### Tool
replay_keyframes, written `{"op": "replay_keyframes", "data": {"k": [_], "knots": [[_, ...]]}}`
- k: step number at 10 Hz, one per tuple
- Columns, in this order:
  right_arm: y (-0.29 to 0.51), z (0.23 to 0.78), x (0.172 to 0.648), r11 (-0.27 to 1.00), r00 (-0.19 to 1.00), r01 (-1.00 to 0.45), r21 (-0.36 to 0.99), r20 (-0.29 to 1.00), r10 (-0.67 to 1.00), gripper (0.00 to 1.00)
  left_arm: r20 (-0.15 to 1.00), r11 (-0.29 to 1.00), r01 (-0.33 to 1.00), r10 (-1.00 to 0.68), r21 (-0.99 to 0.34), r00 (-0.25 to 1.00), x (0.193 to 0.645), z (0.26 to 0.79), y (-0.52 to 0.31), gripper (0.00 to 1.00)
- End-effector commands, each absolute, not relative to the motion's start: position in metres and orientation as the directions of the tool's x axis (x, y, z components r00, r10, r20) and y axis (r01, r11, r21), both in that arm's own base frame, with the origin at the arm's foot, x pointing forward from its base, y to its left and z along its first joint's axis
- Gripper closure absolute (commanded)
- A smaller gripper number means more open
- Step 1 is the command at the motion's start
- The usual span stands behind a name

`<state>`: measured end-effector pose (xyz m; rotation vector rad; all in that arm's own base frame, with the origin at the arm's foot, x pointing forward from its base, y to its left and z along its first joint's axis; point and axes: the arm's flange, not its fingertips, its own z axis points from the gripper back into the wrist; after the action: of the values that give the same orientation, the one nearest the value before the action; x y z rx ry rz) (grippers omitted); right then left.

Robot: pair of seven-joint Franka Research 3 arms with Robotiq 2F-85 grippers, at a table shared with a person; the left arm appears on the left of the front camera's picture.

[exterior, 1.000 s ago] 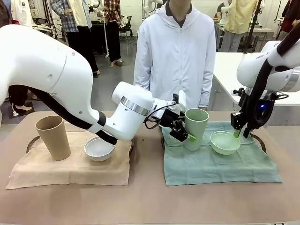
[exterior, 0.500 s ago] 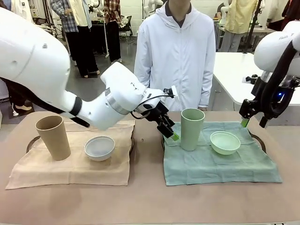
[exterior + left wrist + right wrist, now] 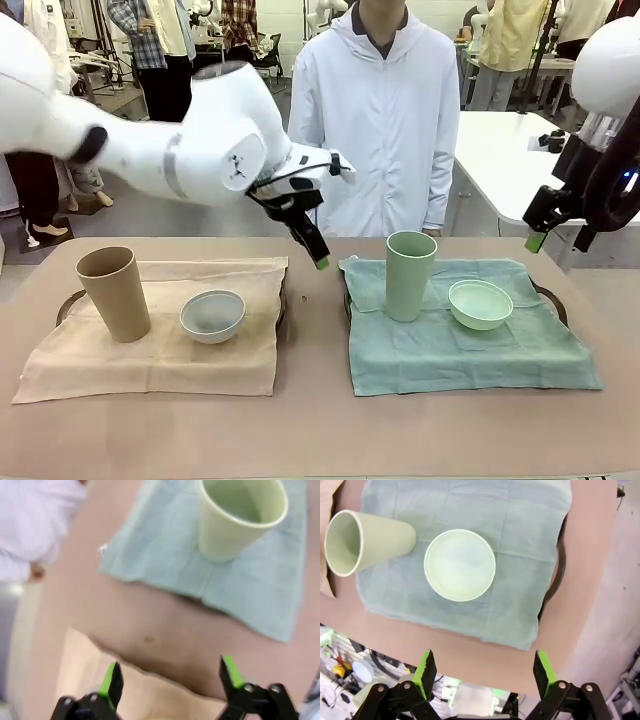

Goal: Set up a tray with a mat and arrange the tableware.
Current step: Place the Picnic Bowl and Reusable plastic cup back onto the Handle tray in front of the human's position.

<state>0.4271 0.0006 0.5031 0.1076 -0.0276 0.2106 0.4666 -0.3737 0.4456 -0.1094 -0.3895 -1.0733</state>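
Both grippers hang above the table with jaws apart, holding nothing: the left gripper [image 3: 170, 677] between the two mats, the right gripper [image 3: 485, 672] off the green mat's [image 3: 470, 350] right end. On that mat stand the green cup [image 3: 410, 275] and green bowl [image 3: 480, 304]; on the tan mat [image 3: 150, 355], the tan cup [image 3: 113, 293] and white bowl [image 3: 212, 315]

Bare strip of surface [image 3: 312, 330] open between tan mat [image 3: 150, 350] and green mat [image 3: 470, 345]. Open room along the near edge. Blocked on the left by tan cup [image 3: 113, 293] and white bowl [image 3: 212, 316], on the right by green cup [image 3: 411, 275] and green bowl [image 3: 480, 304]. Both hands raised clear above.
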Motion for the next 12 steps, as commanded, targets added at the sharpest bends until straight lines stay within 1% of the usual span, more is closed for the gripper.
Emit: {"op": "replay_keyframes", "data": {"k": [1,3,4,5,6,12], "knots": [[0.006,0.512,0.417,0.976,0.977,-0.213,0.056,0.036,0.211,0.00,0.229,0.621,0.769,-0.779,0.153,0.583,0.437,0.494,-0.420,0.00],[0.013,0.528,0.406,0.985,0.986,-0.167,0.035,0.019,0.166,0.00,0.208,0.689,0.700,-0.724,0.187,0.658,0.421,0.525,-0.422,0.00],[0.013,0.535,0.405,0.991,0.991,-0.132,0.026,0.002,0.132,0.00,0.188,0.726,0.664,-0.688,0.180,0.701,0.418,0.537,-0.424,0.00],[0.011,0.537,0.406,0.989,0.989,-0.146,0.031,-0.001,0.146,0.00,0.248,0.658,0.723,-0.751,0.210,0.612,0.426,0.519,-0.402,0.00],[0.010,0.529,0.407,0.981,0.983,-0.180,0.066,0.034,0.178,0.00,0.248,0.658,0.723,-0.751,0.210,0.612,0.426,0.519,-0.402,0.00],[0.010,0.529,0.407,0.981,0.983,-0.180,0.066,0.034,0.178,0.00,0.248,0.658,0.723,-0.751,0.210,0.612,0.426,0.519,-0.402,0.00]]}}
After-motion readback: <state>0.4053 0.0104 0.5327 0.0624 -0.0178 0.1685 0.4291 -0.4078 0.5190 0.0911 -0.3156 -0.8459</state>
